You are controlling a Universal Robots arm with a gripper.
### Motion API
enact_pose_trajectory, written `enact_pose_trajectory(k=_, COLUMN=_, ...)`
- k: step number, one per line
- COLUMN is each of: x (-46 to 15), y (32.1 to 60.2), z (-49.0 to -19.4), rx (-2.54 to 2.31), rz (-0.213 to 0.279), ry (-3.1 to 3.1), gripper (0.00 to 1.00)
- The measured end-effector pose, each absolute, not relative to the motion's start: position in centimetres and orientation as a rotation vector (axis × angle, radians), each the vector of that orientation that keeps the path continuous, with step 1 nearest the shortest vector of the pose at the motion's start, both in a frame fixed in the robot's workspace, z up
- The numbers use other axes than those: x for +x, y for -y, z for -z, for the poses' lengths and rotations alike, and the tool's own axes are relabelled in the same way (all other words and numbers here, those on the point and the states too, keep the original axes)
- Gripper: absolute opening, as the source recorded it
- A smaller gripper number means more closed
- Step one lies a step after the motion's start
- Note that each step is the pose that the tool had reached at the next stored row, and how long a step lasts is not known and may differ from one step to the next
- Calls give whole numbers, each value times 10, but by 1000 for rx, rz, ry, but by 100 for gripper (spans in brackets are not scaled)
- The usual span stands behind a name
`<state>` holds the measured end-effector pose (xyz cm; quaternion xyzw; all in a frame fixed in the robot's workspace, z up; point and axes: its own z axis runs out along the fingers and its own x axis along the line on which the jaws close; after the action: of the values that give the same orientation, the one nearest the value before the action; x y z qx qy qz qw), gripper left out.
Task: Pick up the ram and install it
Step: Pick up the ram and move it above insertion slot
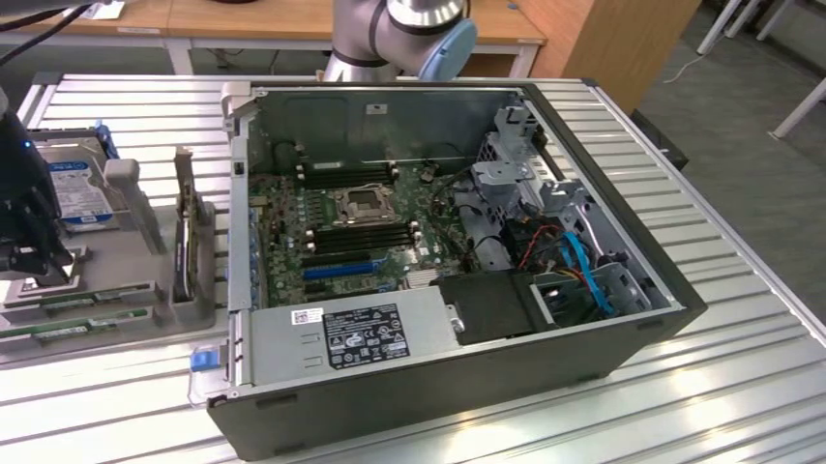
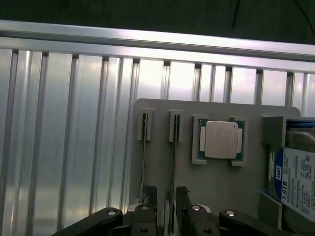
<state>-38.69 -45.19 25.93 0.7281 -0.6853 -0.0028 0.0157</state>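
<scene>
Two green ram sticks stand on edge in slots of a grey holder tray [image 2: 216,187]. One ram stick [image 2: 173,157] runs down between my gripper's two dark fingers [image 2: 150,201]. The other ram stick [image 2: 144,162] lies just outside them. My gripper [image 2: 166,192] is open, with a gap on each side of the stick. In the exterior view my gripper [image 1: 33,256] hangs over the tray at the far left, just above the ram sticks [image 1: 77,302]. The open computer case [image 1: 439,261] holds the motherboard with its dark memory slots [image 1: 368,237].
On the tray are a square silvery processor chip [image 2: 220,140], a hard drive [image 2: 298,182] and an upright dark expansion card [image 1: 193,251]. The case's side walls stand high around the motherboard. Blue and red cables [image 1: 581,266] lie at the exterior view's right inside the case.
</scene>
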Motion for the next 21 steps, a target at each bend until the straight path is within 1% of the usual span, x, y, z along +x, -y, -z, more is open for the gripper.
enact_pose_trajectory(k=7, x=-387, y=472, z=-258, rx=2263, rz=10, ry=2132, gripper=29)
enact_pose_trajectory(k=21, x=-387, y=474, z=-235, rx=2263, rz=10, ry=2133, gripper=29)
